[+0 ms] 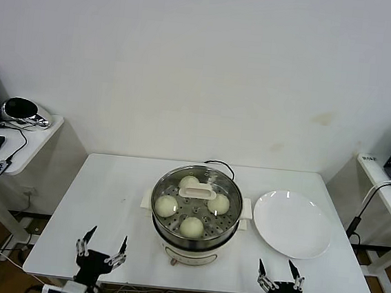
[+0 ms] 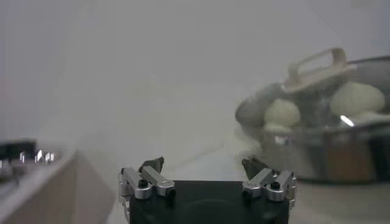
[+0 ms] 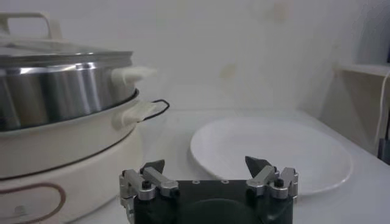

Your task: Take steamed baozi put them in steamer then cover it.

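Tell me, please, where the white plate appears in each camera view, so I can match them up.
Head view: the plate lies on the table, right of the steamer.
Left wrist view: not in it.
Right wrist view: the plate lies beyond the open right gripper.
Shared landmark: the steamer.

the steamer (image 1: 196, 209) has a shiny stainless-steel wall over a smooth, glossy cream-white plastic base. its clear glass lid (image 1: 197, 196) carries a cream plastic handle. the steamed baozi (image 1: 166, 205) look smooth, matt and doughy. the plate (image 1: 292, 224) is glossy white, glazed-looking. the counter (image 1: 114, 201) is smooth, matt white. the left gripper (image 2: 206, 173) and right gripper (image 3: 206, 171) show matt black housings with bare metal links.
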